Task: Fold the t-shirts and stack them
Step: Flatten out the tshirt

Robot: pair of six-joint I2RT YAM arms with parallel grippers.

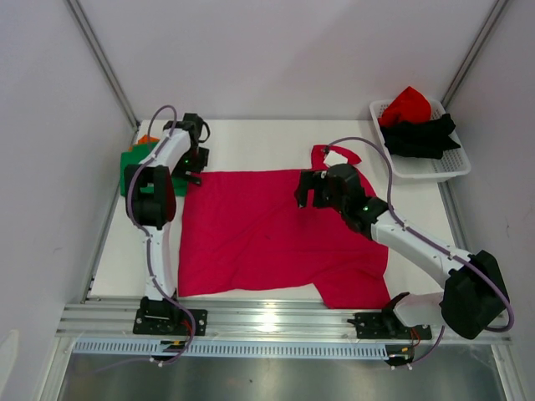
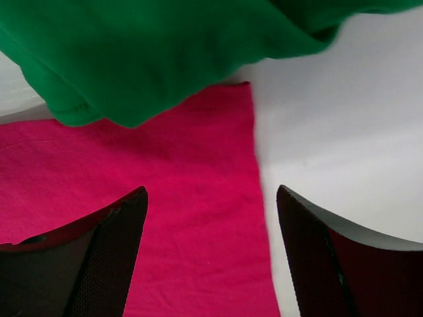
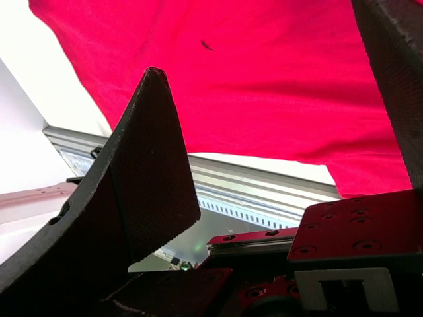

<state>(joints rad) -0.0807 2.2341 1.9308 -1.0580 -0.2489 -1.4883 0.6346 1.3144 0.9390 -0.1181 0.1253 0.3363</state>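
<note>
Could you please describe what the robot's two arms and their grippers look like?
Both the left arm and right arm have white links, black joint housings and a lilac cable looped alongside. The gripper fingers are black and wedge-shaped, with a fine mesh texture.

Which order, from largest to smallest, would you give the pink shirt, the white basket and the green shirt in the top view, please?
1. pink shirt, spread flat.
2. white basket.
3. green shirt, smallest as seen, though the left arm partly hides it.
</note>
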